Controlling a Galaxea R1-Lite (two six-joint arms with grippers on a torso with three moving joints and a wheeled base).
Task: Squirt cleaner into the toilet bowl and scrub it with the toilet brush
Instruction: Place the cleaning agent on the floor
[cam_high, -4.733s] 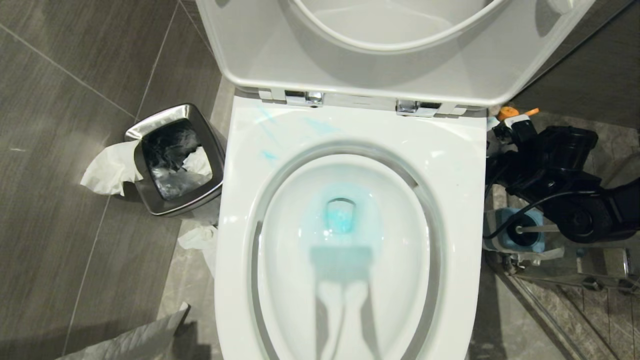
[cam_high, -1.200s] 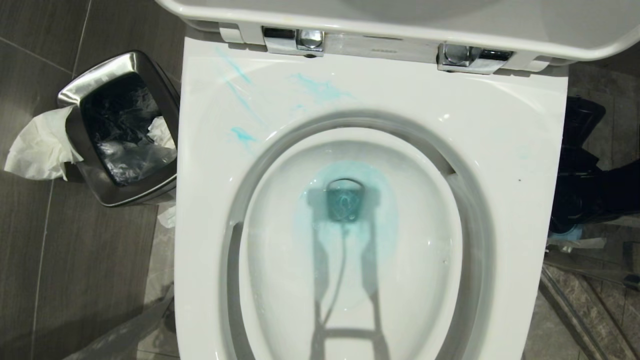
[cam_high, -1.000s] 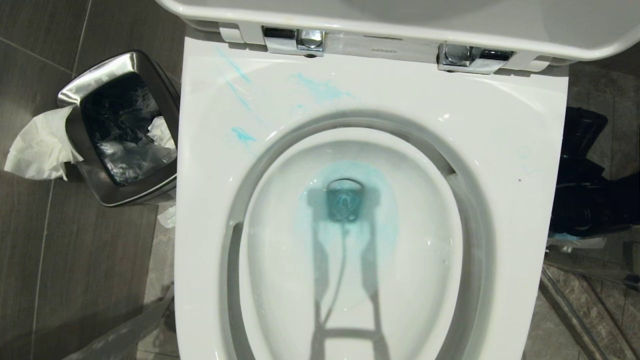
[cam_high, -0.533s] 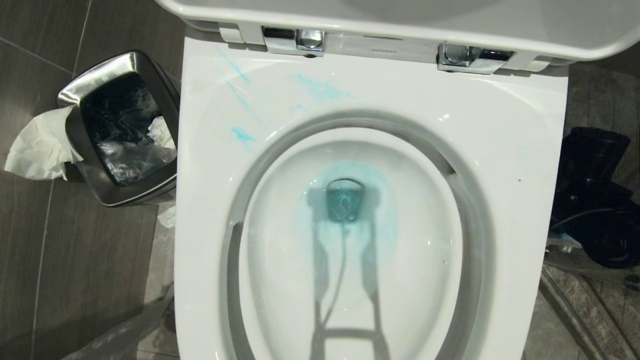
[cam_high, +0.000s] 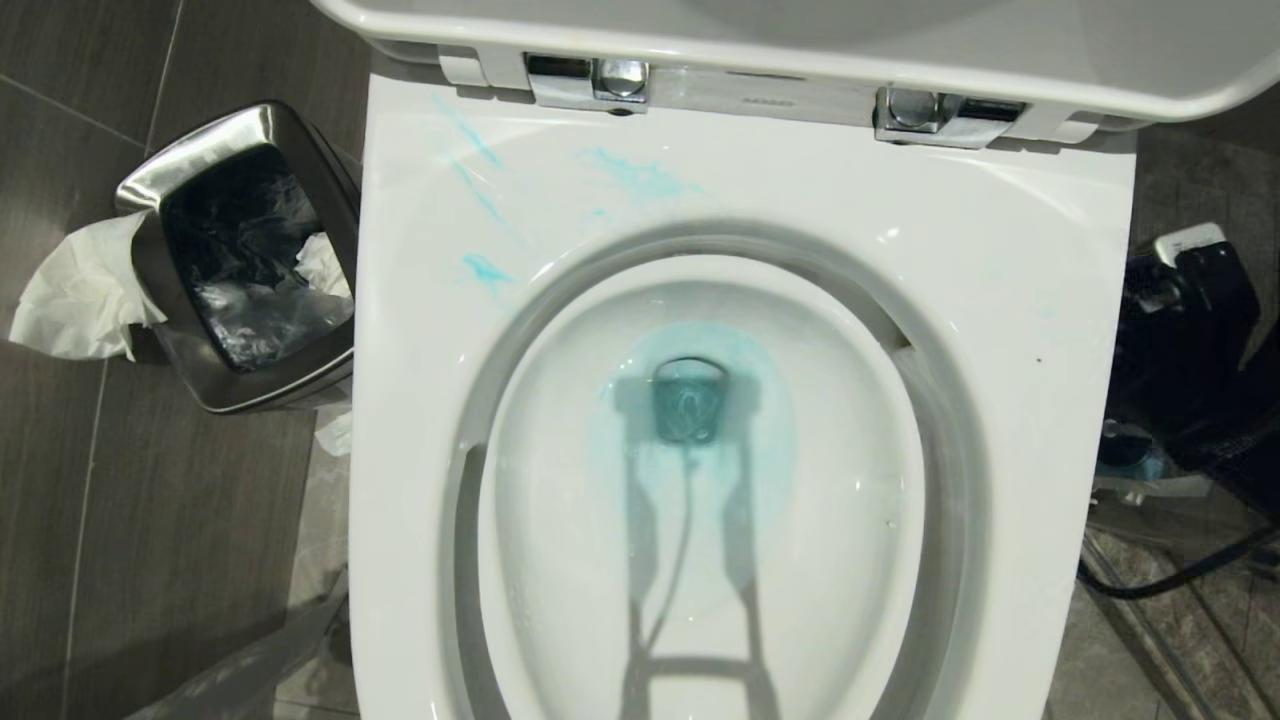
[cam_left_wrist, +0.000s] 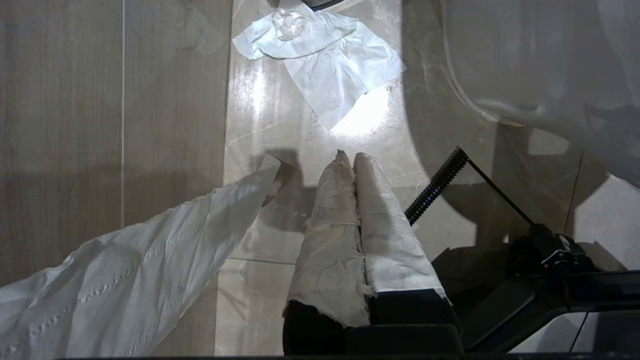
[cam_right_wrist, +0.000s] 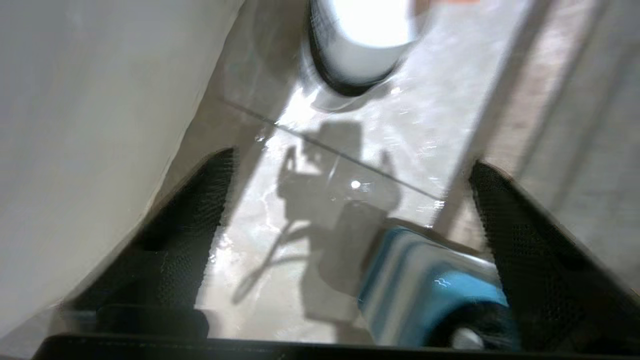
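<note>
Head view: cleaner in toilet bowl

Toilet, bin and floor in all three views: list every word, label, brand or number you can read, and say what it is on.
None can be read.
Chrome strip between the hinges of the toilet bowl: a small dark marking, too small to read.
Waste bin, tissue on the floor, blue brush holder: no text visible.

No text, label, brand or number can be read anywhere
</note>
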